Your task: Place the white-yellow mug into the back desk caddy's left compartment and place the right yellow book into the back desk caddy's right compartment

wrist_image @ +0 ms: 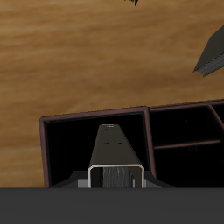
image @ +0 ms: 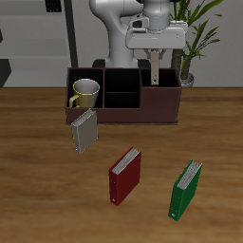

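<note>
The back desk caddy (image: 123,116) is a long maroon-brown box with black sections at the table's back. The white-yellow mug (image: 84,93) stands upright in its left compartment (image: 74,87). My gripper (image: 153,59) is shut on the right yellow book (image: 153,72), a slim book with pale page edges. It hangs upright, its lower end dipping into the right compartment (image: 163,84). In the wrist view the book (wrist_image: 114,149) points down from my gripper (wrist_image: 116,180) into that black-lined compartment (wrist_image: 70,153).
A tan-grey book (image: 84,131) stands just in front of the caddy and also shows in the wrist view (wrist_image: 210,52). A red book (image: 125,175) and a green book (image: 186,189) stand nearer the table's front edge. A potted plant (image: 195,38) is behind the caddy.
</note>
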Motion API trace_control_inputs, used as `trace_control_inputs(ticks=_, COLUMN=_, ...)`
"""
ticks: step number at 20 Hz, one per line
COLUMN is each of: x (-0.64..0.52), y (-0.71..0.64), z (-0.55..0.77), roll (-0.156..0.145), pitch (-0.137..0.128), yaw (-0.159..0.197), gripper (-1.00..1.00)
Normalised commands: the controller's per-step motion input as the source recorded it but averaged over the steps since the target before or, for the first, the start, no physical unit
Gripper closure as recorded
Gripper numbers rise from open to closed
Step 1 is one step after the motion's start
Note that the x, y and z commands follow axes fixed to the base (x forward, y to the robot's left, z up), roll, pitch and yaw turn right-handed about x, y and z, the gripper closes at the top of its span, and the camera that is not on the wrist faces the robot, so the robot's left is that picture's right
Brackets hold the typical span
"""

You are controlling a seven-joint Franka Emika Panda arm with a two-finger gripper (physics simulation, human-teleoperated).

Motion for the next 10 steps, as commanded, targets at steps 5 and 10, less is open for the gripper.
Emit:
trace_control_inputs(ticks=5, x=0.15, y=-0.02, z=-0.30, roll=-0.003, pitch=0.069, yaw=0.002, gripper=1.00)
trace_control_inputs(ticks=10, x=0.15, y=-0.01, z=-0.42, roll=0.048, pitch=0.115, yaw=-0.017, gripper=1.00)
